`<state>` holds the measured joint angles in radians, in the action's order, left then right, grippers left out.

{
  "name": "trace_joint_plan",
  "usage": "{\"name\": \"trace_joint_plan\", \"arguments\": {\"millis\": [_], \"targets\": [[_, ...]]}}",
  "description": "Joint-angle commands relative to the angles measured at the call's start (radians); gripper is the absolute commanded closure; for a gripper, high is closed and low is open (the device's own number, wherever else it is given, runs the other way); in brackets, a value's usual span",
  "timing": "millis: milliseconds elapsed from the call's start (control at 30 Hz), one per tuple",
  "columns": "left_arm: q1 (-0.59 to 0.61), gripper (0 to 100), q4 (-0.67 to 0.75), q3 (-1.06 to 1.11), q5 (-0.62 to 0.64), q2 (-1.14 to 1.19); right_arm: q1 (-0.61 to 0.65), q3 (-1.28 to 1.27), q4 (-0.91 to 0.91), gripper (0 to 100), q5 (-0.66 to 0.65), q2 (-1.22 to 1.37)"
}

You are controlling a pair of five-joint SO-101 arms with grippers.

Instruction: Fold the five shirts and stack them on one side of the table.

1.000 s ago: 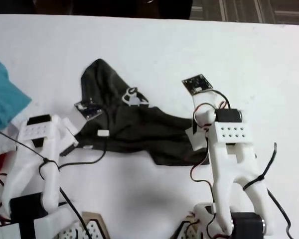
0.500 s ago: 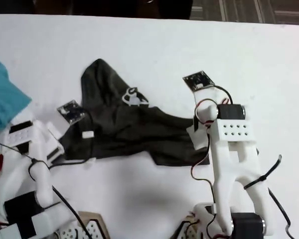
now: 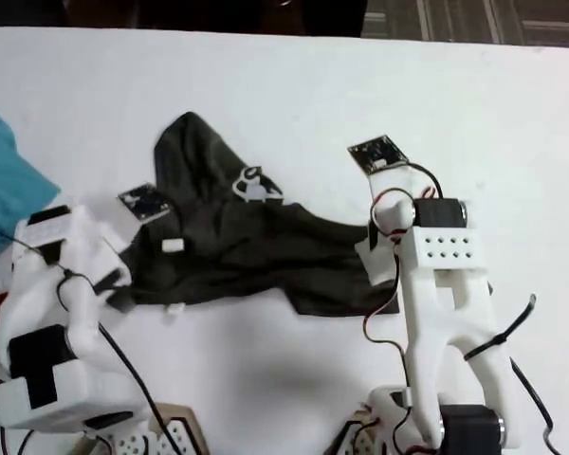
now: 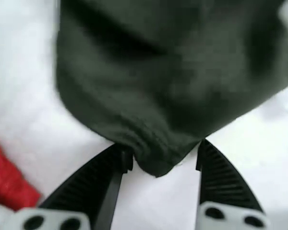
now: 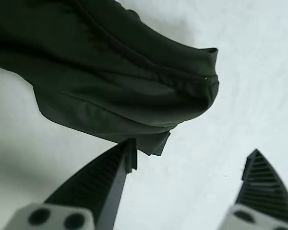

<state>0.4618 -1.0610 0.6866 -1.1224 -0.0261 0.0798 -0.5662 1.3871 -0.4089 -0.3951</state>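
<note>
The black shirt (image 4: 173, 86) had one bunched edge poking between the spread fingers of the left gripper (image 4: 163, 158), which looked lined up to pinch it but had not yet closed. The right gripper (image 5: 191, 158) was likewise wide apart, one finger just beside the shirt's other end, seemingly so both ends could be lifted together. The shirt lay crumpled and unfolded in the middle of the table (image 3: 474, 95). Off to the left sat a teal shirt (image 3: 9, 190) and a red cloth (image 4: 5, 184), probably awaiting their turn.

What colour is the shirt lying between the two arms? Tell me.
The shirt is very dark green, almost black; the left wrist view shows it best.
</note>
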Motion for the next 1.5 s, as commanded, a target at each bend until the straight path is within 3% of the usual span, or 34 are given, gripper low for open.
{"name": "trace_joint_plan", "arguments": {"millis": [0, 67, 167, 533, 633, 800, 900, 1067, 1233, 1467], "targets": [[-0.038, 77, -0.017, -0.022, 0.028, 0.003, -0.002, 0.04, 0.008, 65.5, -0.002, -0.044], [-0.043, 83, -0.017, -0.025, 0.043, 0.003, -0.002, 0.04, 0.008, 65.5, -0.002, -0.044], [-0.055, 99, -0.015, -0.027, 0.046, 0.003, -0.002, 0.04, 0.008, 65.5, -0.002, -0.044], [-0.046, 97, -0.02, -0.041, 0.098, -0.017, 0.005, 0.034, -0.03, 65.5, 0.0, -0.035], [-0.037, 97, -0.087, -0.074, 0.126, -0.08, 0.005, 0.026, -0.071, 65.5, 0.002, -0.033], [-0.038, 97, -0.121, -0.11, 0.189, -0.207, 0.015, 0.014, 0.016, 65.5, -0.011, -0.033], [-0.052, 97, -0.118, -0.104, 0.193, -0.244, 0.045, -0.064, 0.039, 65.5, -0.083, -0.033], [-0.06, 97, -0.117, -0.104, 0.195, -0.245, 0.065, -0.206, -0.188, 65.2, -0.028, -0.018], [-0.06, 97, -0.117, -0.104, 0.195, -0.245, 0.07, -0.186, -0.338, 65.2, 0.012, 0.217], [-0.058, 97, -0.121, -0.104, 0.195, -0.245, 0.061, 0.199, -0.309, 65.2, 0.072, 0.622]]}}
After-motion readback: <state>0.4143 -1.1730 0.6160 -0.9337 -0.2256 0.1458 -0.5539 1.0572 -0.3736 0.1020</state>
